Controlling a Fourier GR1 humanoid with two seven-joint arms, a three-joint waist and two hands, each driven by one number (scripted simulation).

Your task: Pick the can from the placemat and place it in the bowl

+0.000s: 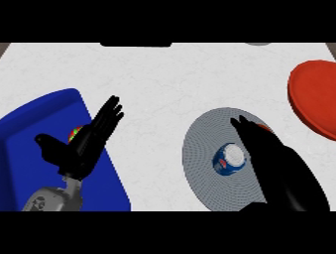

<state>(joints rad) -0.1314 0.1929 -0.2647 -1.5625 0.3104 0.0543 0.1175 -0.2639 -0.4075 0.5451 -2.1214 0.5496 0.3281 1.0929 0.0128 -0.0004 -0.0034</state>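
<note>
— Surface first. What was on the list?

— You had a white marbled counter (156, 84). Far left: one blue tray (17, 158). Over it, your left hand (79, 146), fingers straight and spread, pointing up, holding nothing. A small red-and-green item (75, 133) showed behind it; too hidden to name.

— Centre?

— One round grey placemat (203, 131). On it, one can (229, 158), blue and white, seen from its top, sitting at about the mat's middle.

— And my right hand?

— Your right hand (280, 168) lay over the placemat just beside the can, on its right. The fingers looked stretched forward, not wrapped round it. Whether they touched the can, you could not tell from this view.

— Far right?

— One red bowl (324, 99), well apart from the can, nothing in the part of it that showed.

— Progress?

— Judged early. The reach was made; the grasp, the lift, the carry to the right and the drop into the bowl were not yet done.
</note>
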